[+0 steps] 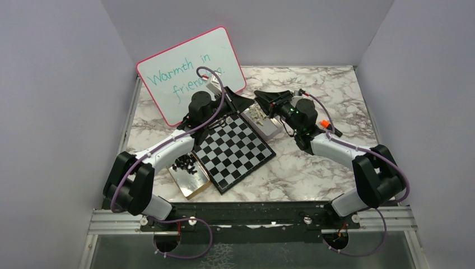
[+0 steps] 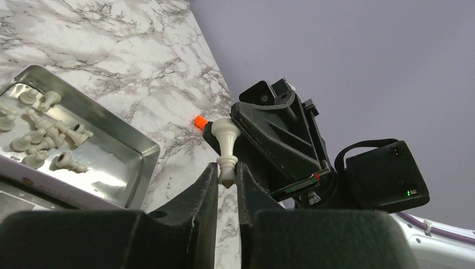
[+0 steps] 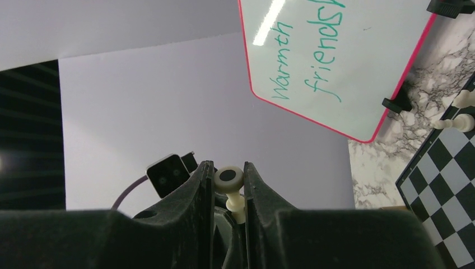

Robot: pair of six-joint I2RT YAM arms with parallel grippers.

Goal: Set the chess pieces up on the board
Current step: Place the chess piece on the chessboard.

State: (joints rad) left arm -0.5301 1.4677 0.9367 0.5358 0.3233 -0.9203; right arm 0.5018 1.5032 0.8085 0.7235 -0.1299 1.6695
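A marble bench (image 1: 313, 168) stands between grey walls, and the board (image 1: 232, 148) lies at its middle, turned like a diamond. Beyond the board's far corner the two arms meet in the air. The left gripper (image 2: 227, 178) is clenched on the narrow end of one cream chessman (image 2: 226, 147), and the right gripper (image 3: 228, 172) is closed around the wide base of the same piece. Other cream pieces (image 2: 42, 137) lie in a metal tray (image 2: 140, 148), black pieces (image 1: 185, 163) in a second tray (image 1: 193, 182). Two cream pieces (image 3: 456, 122) stand at the board's edge.
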